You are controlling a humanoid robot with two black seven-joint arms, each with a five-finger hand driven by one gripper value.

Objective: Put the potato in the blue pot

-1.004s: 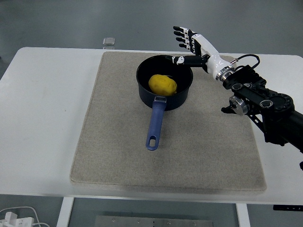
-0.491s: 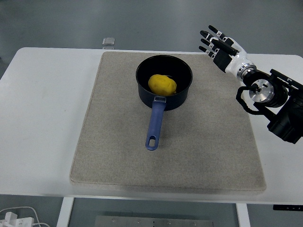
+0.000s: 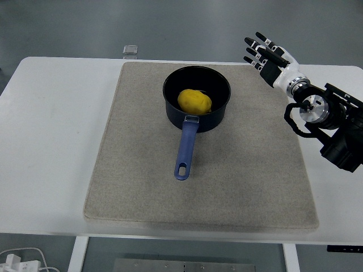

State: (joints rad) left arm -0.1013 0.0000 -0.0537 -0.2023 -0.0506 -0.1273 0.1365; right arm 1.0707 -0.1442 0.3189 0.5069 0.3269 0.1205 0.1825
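With potato already in pot, little left to fail. White table (image 3: 57, 141), carrying grey mat (image 3: 238, 170) across its middle. Right arm (image 3: 334, 127) over table's right edge. Blue pot (image 3: 196, 107) near mat's far edge, handle pointing toward near edge. Right hand (image 3: 269, 55) above table's far right corner, fingers spread, holding nothing. Potato (image 3: 194, 101) resting inside pot. Risk, as judged: careless retreat swing clipping pot rim, tipping potato out.

Yellow potato (image 3: 194, 101), dark blue pot (image 3: 197, 105), beige mat (image 3: 130, 170), white table (image 3: 51, 141).
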